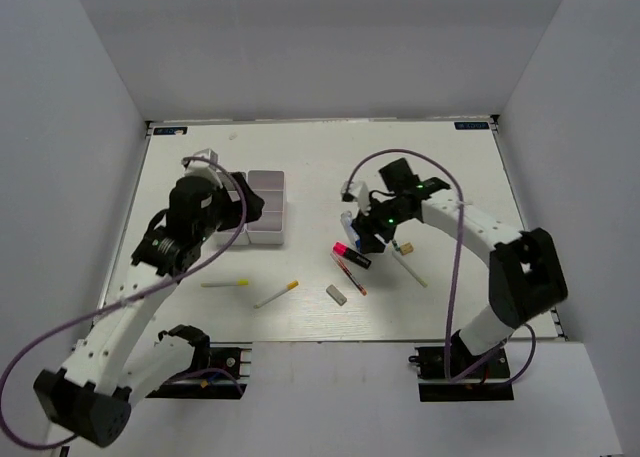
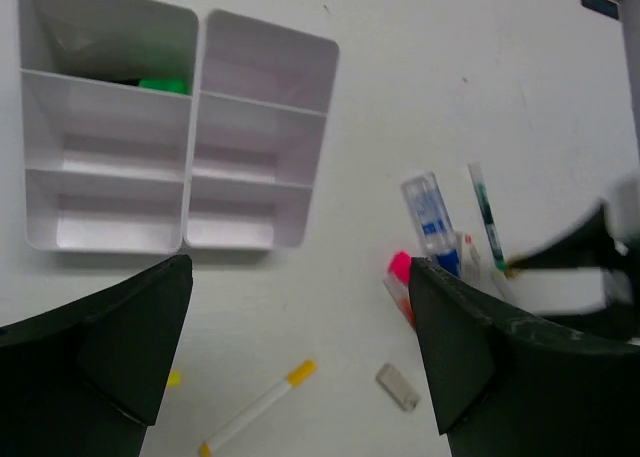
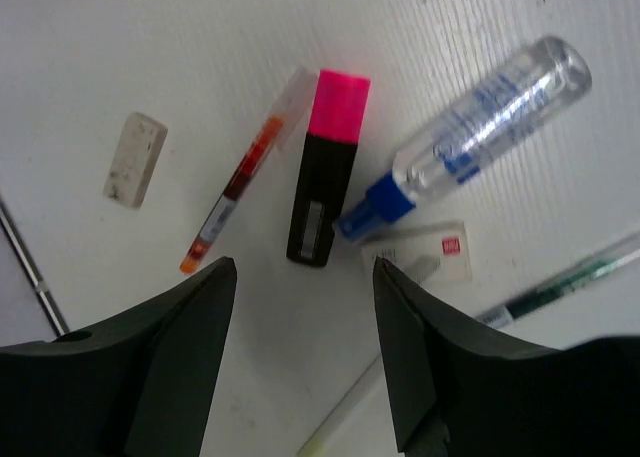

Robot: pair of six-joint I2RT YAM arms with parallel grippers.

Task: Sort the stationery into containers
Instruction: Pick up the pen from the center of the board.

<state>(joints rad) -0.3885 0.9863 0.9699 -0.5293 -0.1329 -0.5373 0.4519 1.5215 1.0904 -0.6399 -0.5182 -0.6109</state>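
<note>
The white organizer (image 1: 266, 237) stands left of centre; in the left wrist view (image 2: 196, 127) a green highlighter (image 2: 163, 83) lies in its far left compartment. My left gripper (image 1: 252, 207) hovers open and empty over it (image 2: 300, 277). My right gripper (image 1: 363, 239) is open and empty (image 3: 305, 267) just above a cluster: pink highlighter (image 3: 325, 177), red pen (image 3: 245, 177), clear blue-capped tube (image 3: 480, 117), wrapped eraser (image 3: 420, 254), green pen (image 3: 570, 282). A grey eraser (image 3: 134, 160) lies apart.
Two white/yellow pens (image 1: 276, 294) (image 1: 225, 283) lie on the table in front of the organizer. A thin white pen (image 1: 408, 267) and a small beige eraser (image 1: 404, 247) lie right of the cluster. White walls enclose the table on three sides.
</note>
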